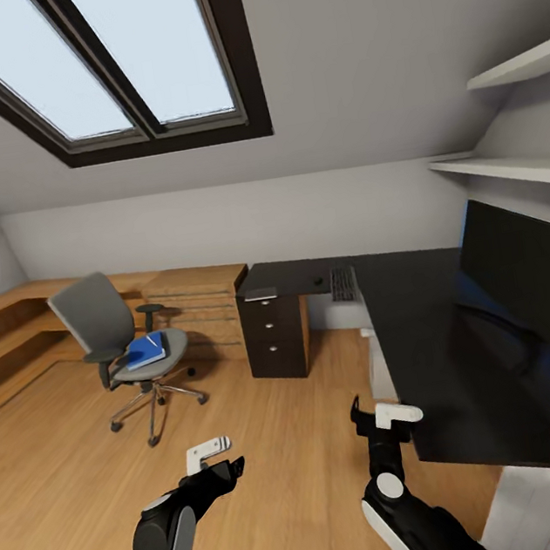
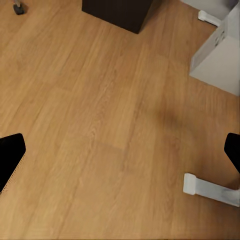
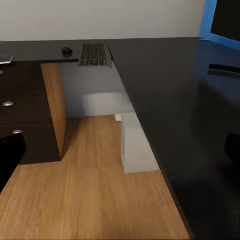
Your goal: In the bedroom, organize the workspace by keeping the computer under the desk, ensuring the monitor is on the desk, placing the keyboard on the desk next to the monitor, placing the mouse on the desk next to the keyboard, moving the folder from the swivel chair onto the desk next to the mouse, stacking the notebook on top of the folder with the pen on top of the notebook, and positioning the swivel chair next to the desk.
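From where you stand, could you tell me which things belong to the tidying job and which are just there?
Job:
swivel chair
blue folder on its seat
desk
monitor
keyboard
mouse

Just there:
drawer unit
wall shelves
skylight

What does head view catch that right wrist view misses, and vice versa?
Head view alone: the grey swivel chair carrying a blue folder, the slanted skylight window, white wall shelves and both grippers, left gripper and right gripper.

Right wrist view alone: a closer look under the desk at a pale grey computer case.

Both: the black desk top, grey keyboard, small black mouse, dark drawer unit, black monitor and wood plank floor.
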`<state>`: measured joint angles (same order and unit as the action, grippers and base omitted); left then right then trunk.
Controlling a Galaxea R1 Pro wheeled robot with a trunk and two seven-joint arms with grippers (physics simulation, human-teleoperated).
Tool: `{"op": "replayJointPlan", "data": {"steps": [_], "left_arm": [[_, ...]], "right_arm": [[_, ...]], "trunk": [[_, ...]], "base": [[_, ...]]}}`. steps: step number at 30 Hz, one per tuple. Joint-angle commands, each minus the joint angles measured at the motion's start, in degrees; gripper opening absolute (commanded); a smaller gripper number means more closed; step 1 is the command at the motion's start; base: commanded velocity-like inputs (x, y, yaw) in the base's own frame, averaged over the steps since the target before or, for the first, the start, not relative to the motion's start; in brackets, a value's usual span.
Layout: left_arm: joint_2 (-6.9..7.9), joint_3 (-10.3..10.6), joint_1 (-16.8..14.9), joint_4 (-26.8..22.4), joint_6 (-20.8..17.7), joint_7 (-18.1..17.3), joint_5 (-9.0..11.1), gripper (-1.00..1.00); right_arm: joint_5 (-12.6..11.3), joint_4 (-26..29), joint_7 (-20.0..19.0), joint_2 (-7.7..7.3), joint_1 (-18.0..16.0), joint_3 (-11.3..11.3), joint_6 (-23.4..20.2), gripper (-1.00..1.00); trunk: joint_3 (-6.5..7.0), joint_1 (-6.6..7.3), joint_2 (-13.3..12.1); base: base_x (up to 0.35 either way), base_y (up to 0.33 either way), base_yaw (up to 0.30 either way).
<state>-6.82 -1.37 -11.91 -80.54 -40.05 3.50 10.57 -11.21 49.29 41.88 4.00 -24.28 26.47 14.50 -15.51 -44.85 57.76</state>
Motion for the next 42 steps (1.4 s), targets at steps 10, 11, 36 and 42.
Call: {"op": "replayJointPlan", "data": {"steps": [10,11,36,42], "left_arm": [[-0.11,0.0,0.0,0.0,-0.3,0.4,0.6,1.00],[-0.11,0.0,0.0,0.0,-0.3,0.4,0.6,1.00],[-0.06,0.0,0.0,0.0,-0.3,0.4,0.7,1.00],[-0.10,0.0,0.0,0.0,-0.3,0.4,0.7,1.00]], "right_arm": [[-0.7,-1.7,-0.2,0.00,-0.1,0.2,0.4,1.00],[-0.6,-2.0,-0.2,-0.01,-0.1,0.2,0.4,1.00],[-0.6,-2.8,-0.3,-0.03,-0.1,0.3,0.4,1.00],[-0.6,-2.9,-0.3,-0.04,-0.1,0.3,0.4,1.00]], "trunk": [[-0.08,-0.04,0.1],[-0.08,-0.04,0.1],[-0.08,-0.04,0.1],[-0.08,-0.04,0.1]], "base": [[0.334,0.021,0.000],[0.337,0.016,0.000],[0.258,0.242,0.000],[0.204,0.294,0.000]]}}
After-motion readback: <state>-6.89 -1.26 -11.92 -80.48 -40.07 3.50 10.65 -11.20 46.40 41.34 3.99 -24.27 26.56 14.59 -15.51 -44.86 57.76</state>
